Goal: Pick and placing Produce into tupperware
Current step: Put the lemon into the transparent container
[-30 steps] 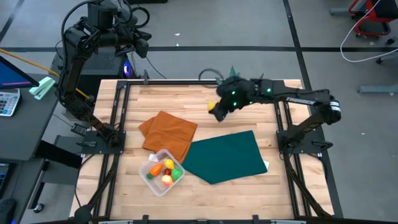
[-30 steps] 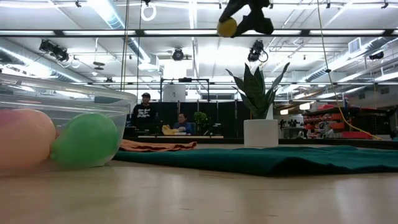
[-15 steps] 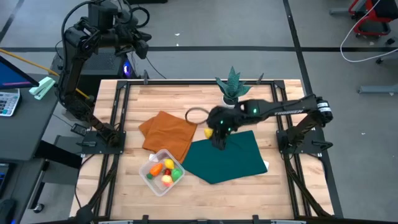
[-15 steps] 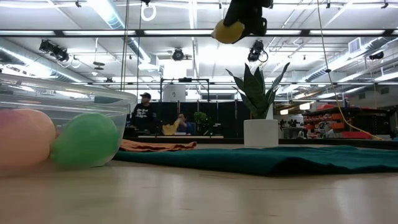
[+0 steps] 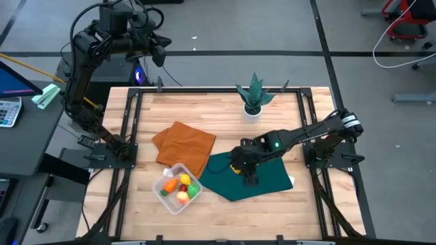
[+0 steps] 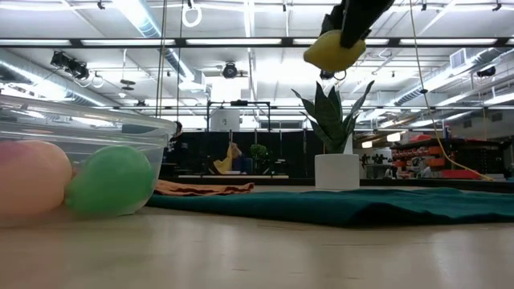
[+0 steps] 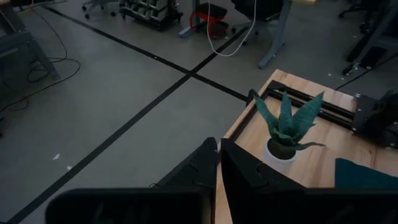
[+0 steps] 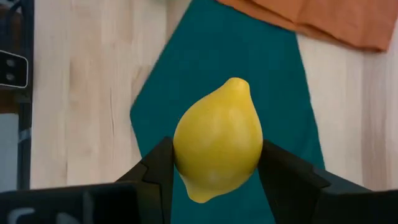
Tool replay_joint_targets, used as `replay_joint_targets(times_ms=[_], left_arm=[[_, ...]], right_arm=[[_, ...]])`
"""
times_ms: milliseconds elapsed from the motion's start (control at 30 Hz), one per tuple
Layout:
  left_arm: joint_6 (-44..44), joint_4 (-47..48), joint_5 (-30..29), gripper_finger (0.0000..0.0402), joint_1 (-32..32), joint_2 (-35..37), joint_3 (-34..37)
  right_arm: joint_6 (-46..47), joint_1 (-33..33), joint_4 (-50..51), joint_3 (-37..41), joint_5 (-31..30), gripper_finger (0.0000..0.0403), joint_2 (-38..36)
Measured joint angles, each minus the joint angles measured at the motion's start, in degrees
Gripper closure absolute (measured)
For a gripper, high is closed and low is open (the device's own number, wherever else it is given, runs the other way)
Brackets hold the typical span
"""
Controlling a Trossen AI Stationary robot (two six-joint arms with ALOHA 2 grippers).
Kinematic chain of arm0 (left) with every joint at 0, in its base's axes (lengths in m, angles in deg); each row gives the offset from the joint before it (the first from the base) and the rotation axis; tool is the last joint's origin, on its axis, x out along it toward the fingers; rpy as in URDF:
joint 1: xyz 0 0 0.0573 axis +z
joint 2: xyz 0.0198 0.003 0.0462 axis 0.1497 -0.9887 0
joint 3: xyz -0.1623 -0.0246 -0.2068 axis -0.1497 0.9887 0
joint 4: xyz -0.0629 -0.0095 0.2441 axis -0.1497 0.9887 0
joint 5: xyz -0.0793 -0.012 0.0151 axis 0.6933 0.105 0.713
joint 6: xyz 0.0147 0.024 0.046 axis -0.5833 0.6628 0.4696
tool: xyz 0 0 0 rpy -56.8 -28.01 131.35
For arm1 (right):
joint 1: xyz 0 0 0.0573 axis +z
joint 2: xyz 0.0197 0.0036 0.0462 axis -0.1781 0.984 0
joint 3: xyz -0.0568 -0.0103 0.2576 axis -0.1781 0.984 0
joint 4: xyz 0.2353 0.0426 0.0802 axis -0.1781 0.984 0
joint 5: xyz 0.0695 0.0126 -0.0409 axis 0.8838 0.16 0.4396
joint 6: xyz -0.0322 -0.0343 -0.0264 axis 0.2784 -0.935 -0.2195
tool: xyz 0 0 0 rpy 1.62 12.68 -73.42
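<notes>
The right arm reaches low across the table from the right side, its wrist bent down, the right gripper [image 5: 236, 165] above the near middle of the table — its two dark fingers [image 8: 287, 180] clamped on a yellow lemon [image 8: 217, 147]. The left arm stands folded high behind the table's far left corner, the left gripper [image 7: 217, 163] raised off the table, its fingers pressed together.

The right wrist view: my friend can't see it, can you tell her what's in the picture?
A yellow toy lemon is held in the right tool, gripped between its two dark fingers. Below it lies a green cloth on the wooden table, with an orange cloth at the edge.
</notes>
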Motion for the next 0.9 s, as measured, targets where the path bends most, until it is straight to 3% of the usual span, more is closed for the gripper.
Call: replay_joint_targets(times_ms=[167, 467, 633, 900], left_arm=[[-2.83, -0.60, -0.02, 0.0380, -1.66, -0.04, 0.00], [-4.48, -0.94, -0.02, 0.0374, -4.52, -0.04, 0.00], [-4.46, -2.03, -0.02, 0.0371, -5.89, -0.04, 0.00], [-4.49, -2.25, -0.04, 0.0376, -7.06, -0.07, 0.00]], right_arm=[[-1.13, 1.68, -10.10, 5.64, -0.12, 0.0257, -0.77], [-4.23, -0.66, -40.77, 13.84, -1.89, 0.0257, 0.86], [-7.83, -2.81, -52.62, 13.67, 0.70, 0.0257, 4.79], [-11.30, -2.60, -59.07, 4.58, 3.26, 0.0257, 15.41]])
